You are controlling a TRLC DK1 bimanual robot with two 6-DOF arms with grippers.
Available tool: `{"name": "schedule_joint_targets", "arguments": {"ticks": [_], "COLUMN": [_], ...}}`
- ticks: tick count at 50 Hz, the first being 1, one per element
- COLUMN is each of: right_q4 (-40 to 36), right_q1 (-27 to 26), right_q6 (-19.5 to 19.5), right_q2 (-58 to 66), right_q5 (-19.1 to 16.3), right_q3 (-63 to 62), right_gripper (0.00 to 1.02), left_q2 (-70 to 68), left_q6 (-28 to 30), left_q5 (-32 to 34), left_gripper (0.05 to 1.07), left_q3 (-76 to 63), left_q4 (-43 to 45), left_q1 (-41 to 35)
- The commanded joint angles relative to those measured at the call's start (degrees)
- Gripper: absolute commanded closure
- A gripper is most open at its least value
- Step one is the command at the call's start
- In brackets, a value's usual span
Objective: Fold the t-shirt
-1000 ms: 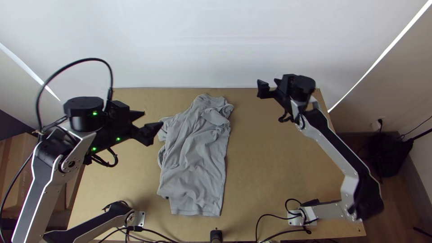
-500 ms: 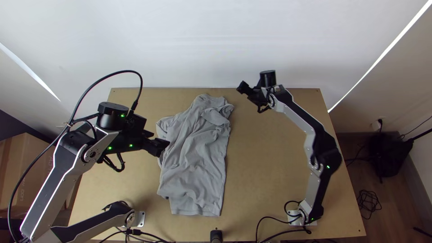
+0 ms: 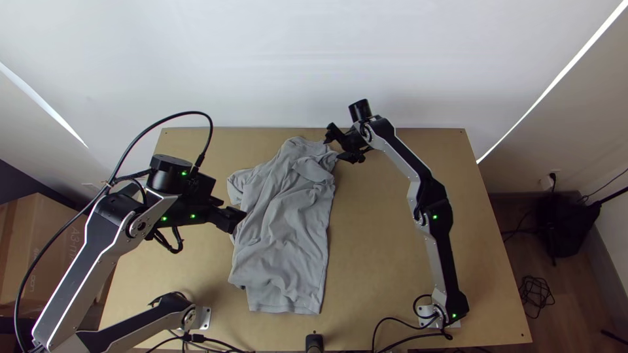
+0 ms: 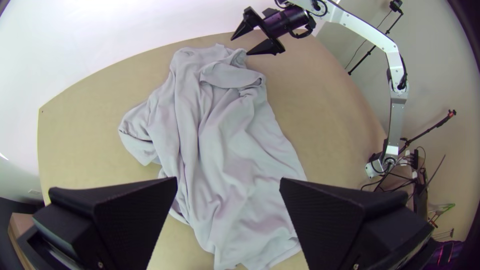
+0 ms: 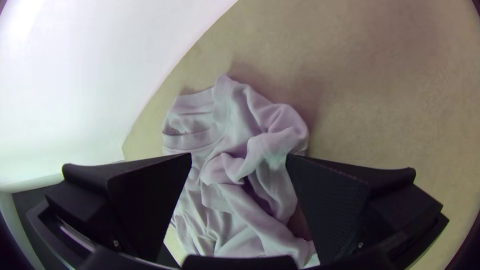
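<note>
Right gripper (image 5: 239, 155) spread wide, empty, at bunched far end of t-shirt (image 3: 281, 222). Left gripper (image 4: 228, 179) also spread, empty, near the side edge. Shirt lies rumpled on table (image 3: 392, 261). Risk: closing on heaped creases could catch several layers, dragging the body askew.

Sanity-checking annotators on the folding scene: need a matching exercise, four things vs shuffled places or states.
1. T-shirt
2. Left end effector
3. Right end effector
4. Cardboard box

A. Open, near the collar
B. Off the left side of the table
C. Open, at a side edge of the cloth
D. Grey, rumpled, lying on the table

Pairs: 1-D, 2-C, 3-A, 4-B
</note>
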Motion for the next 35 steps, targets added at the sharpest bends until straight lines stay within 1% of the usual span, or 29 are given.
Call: {"name": "schedule_joint_targets", "arguments": {"ticks": [1, 3, 9, 12, 14, 19, 21, 24, 25, 28, 32, 35], "right_q4": [-1.1, -0.9, -0.5, -0.5, -0.5, -0.5, -0.5, -0.5, -0.5, -0.6, -1.1, -1.1], "right_q1": [1.0, 1.1, 1.1, 1.1, 1.1, 1.0, 1.0, 1.1, 1.0, 1.1, 1.1, 1.0], "right_q6": [1.4, 1.5, 1.4, 1.5, 1.5, 0.9, 0.4, -1.5, -1.8, -2.6, -4.2, -5.0], "right_q2": [2.6, 3.0, 4.7, 5.1, 5.4, 5.8, 5.8, 5.5, 5.3, 4.4, 2.9, 1.6], "right_q5": [-0.5, -0.5, -0.5, 0.3, 2.1, 4.8, 6.3, 11.0, 11.5, 11.4, 11.4, 11.4], "right_q3": [2.2, 2.2, 3.0, 3.0, 3.0, 3.0, 2.7, 2.7, 2.5, 1.4, 0.1, -0.9], "right_gripper": [0.19, 0.21, 0.21, 0.3, 0.38, 0.53, 0.65, 1.0, 1.0, 1.0, 1.0, 1.0], "left_q2": [-0.6, -0.6, -0.7, -0.9, -0.9, -1.0, -1.1, -1.1, -1.1, -1.2, -1.4, -1.8], "left_q6": [-0.2, -0.2, 0.2, 0.3, 0.4, 0.8, 0.9, 1.6, 1.9, 2.9, 4.8, 9.7], "left_q5": [0.6, 0.6, 0.6, 0.6, 0.6, 0.6, 0.6, 0.6, 0.6, 0.7, 0.6, 0.6], "left_gripper": [0.09, 0.09, 0.09, 0.09, 0.09, 0.09, 0.09, 0.09, 0.09, 0.09, 0.1, 0.1], "left_q3": [-1.2, -1.2, -1.1, -1.1, -1.1, -1.1, -1.1, -1.2, -1.4, -1.9, -3.0, -4.8], "left_q4": [-0.1, 0.0, 0.0, 0.0, 0.0, 0.0, 0.0, 0.0, 0.0, -0.2, -0.6, -0.4], "left_q1": [0.3, 0.3, 0.4, 0.4, 0.7, 0.9, 0.9, 0.7, 0.4, -0.4, -3.6, -5.4]}}
